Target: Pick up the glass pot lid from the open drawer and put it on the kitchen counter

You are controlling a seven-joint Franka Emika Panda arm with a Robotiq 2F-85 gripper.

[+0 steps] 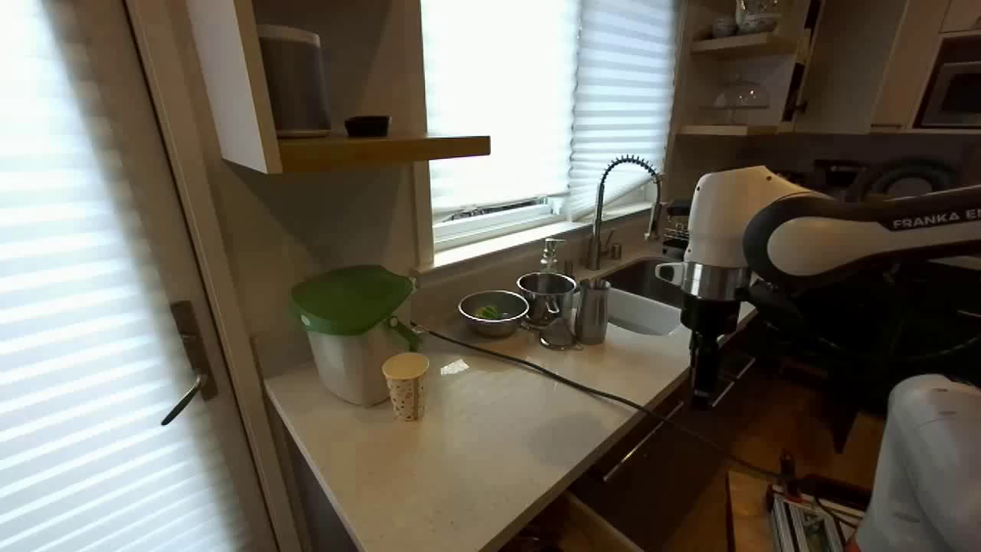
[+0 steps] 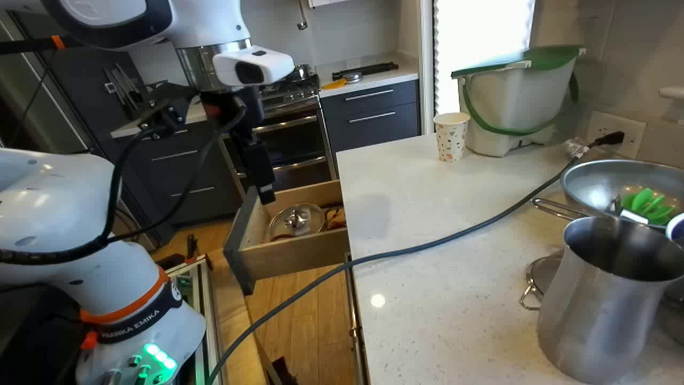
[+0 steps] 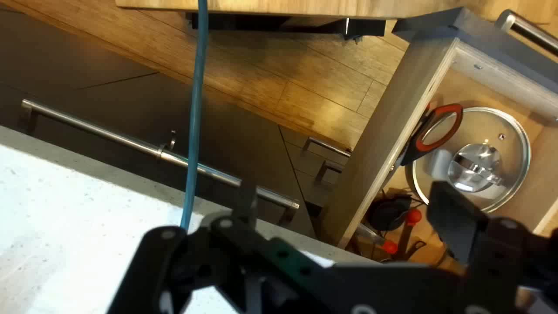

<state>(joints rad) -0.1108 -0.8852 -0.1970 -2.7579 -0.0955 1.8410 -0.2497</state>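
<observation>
The glass pot lid [image 3: 475, 168] lies knob up in the open drawer [image 3: 388, 144], clear with a silvery rim and a shiny knob. In an exterior view the lid [image 2: 297, 218] lies behind the dark front of the drawer [image 2: 294, 254]. In another exterior view only a drawer edge [image 1: 594, 523] shows and the lid is hidden. My gripper [image 3: 348, 209] is open and empty, with its fingers wide apart. In both exterior views the gripper [image 1: 703, 395] [image 2: 266, 195] points down, above and apart from the lid. The pale kitchen counter [image 2: 417, 208] is beside the drawer.
Red-handled scissors [image 3: 440, 126] overlap the lid's edge; red-tipped utensils [image 3: 390, 246] lie nearby. A dark cable [image 2: 417, 248] crosses the counter and hangs off its edge. A paper cup [image 2: 452, 136], green-lidded bin [image 2: 513, 101], steel bowl [image 1: 494, 326] and steel pitcher [image 2: 604, 310] stand on the counter.
</observation>
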